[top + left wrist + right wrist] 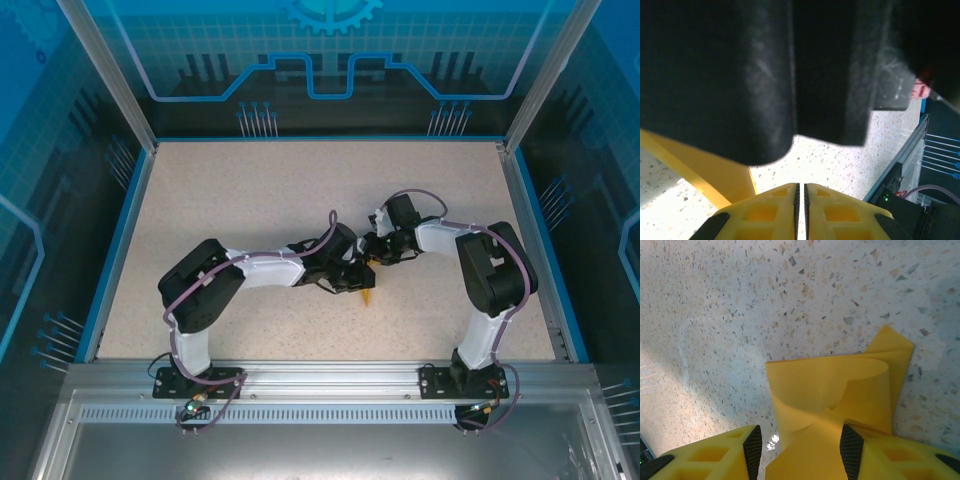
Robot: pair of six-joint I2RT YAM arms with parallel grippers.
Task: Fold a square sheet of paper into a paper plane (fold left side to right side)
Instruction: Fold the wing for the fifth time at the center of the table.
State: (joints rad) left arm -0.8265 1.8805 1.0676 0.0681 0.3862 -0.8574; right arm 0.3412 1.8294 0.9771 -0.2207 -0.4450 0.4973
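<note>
We count 2 robot arms: left arm [250, 272] & right arm [490, 275]. Tools: 2, i.e. 1 per arm – left tool [801, 210], right tool [802, 440]. Yellow fingers [710, 456]: 2 per tool, 4 tot. Folded yellow paper [830, 385]: 1 pc. Surface [250, 190]: 1. Arm bases [197, 380] at the surface's near edge: 2.

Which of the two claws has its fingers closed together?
The left claw: its yellow fingers meet, leaving only a thin slit. The right claw has its fingers apart, with the paper between them.
</note>
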